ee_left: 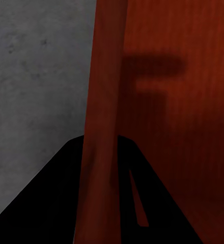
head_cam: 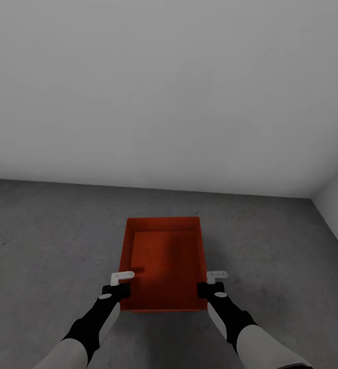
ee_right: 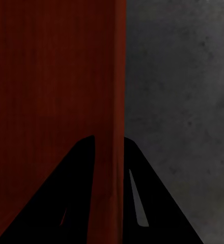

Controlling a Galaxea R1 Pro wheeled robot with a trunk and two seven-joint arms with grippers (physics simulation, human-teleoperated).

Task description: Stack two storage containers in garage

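A: Where is the storage container [head_cam: 164, 264]?

B: Out over the grey concrete floor [head_cam: 46, 241], well short of the white wall [head_cam: 169, 87], carried between both arms; whether it touches the floor I cannot tell.

A: And the grip?

B: The left gripper [head_cam: 122, 281] pinches the left long wall, one finger inside, one outside. The right gripper [head_cam: 216, 279] clamps the right wall likewise.

A: How will it handle?

B: Probably light and stiff, empty, with thin walls; opposite rims suit it.

A: Orientation?

B: Mouth up, long axis running away towards the wall.
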